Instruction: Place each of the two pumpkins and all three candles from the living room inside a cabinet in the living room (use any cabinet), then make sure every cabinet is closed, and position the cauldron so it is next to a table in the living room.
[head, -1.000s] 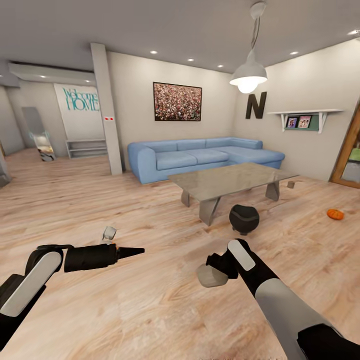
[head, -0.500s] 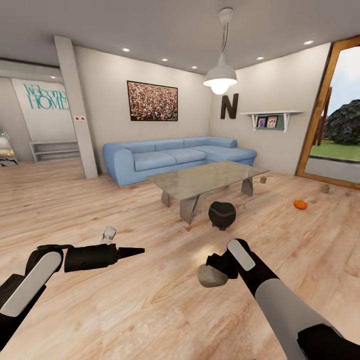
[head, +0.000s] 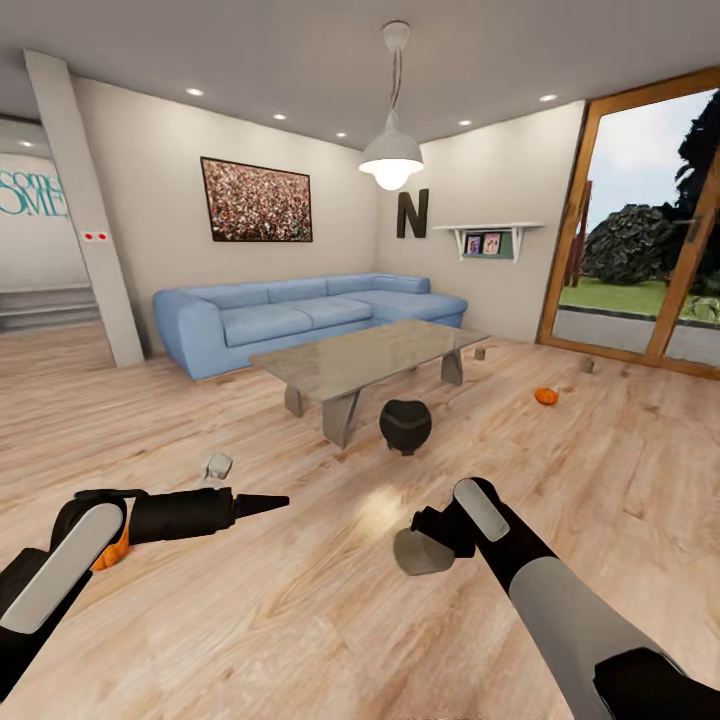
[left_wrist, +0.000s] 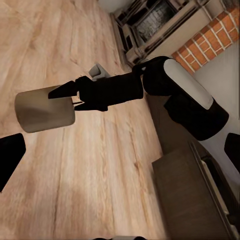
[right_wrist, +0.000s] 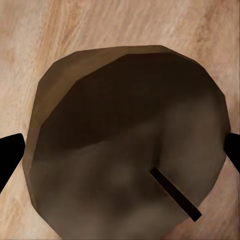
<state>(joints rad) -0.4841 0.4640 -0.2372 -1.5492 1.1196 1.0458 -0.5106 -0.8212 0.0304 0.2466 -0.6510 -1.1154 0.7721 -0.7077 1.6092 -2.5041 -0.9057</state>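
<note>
Across the living room, the view had swung right; the right claw (head: 420, 545) stayed clamped on a candle (head: 418, 553), the left claw's (head: 265, 502) state unclear.

I'm reading a big dark letter N (head: 412, 213) mounted on the far wall (head: 470, 190) beside the hanging lamp. On the white wall panel (head: 30, 230) at the far left, cut-off teal lettering (head: 30, 193) reads "ome" over "ME".

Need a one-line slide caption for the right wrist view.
Right gripper clamps a grey-beige candle, wick end toward the camera, above the wooden floor.
</note>
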